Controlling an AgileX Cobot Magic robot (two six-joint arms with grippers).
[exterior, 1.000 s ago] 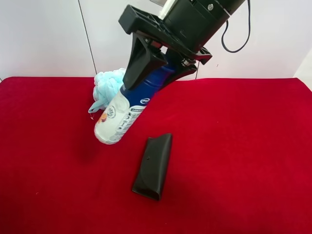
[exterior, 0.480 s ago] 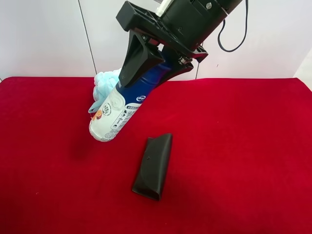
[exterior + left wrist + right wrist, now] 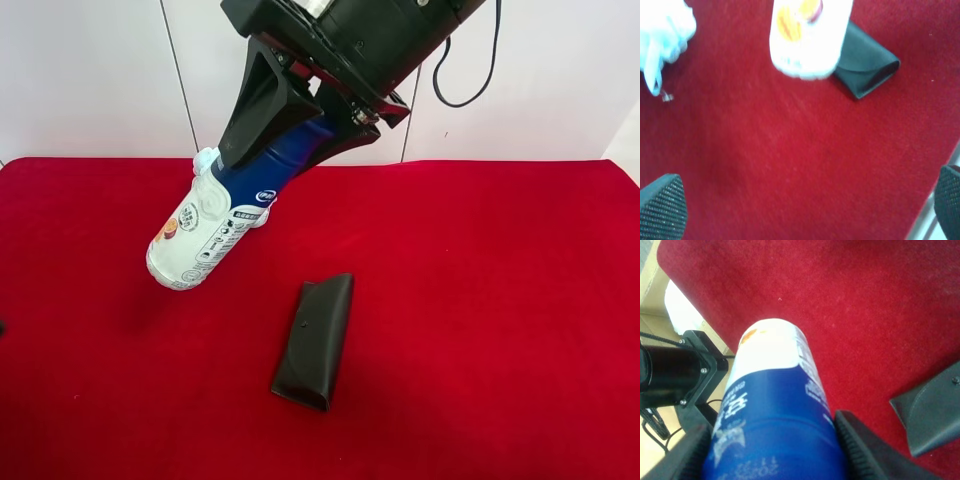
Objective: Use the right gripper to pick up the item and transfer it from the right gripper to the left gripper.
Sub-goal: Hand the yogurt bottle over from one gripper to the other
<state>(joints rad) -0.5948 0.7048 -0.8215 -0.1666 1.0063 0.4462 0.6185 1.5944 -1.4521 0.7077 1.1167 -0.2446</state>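
The right gripper is clamped on the blue top of the bottle, which hangs tilted in the upper left of the high view over the red cloth, and it could slip and drop if the left gripper, its jaws far apart, bumps it.

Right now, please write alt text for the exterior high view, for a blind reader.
The right hand holds a tilted blue and white bottle over a red table. A flat black case lies on the table nearby.

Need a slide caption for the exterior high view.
Right pincer holds the bottle by its blue end, tilted above the red cloth; black glasses case lies nearby.
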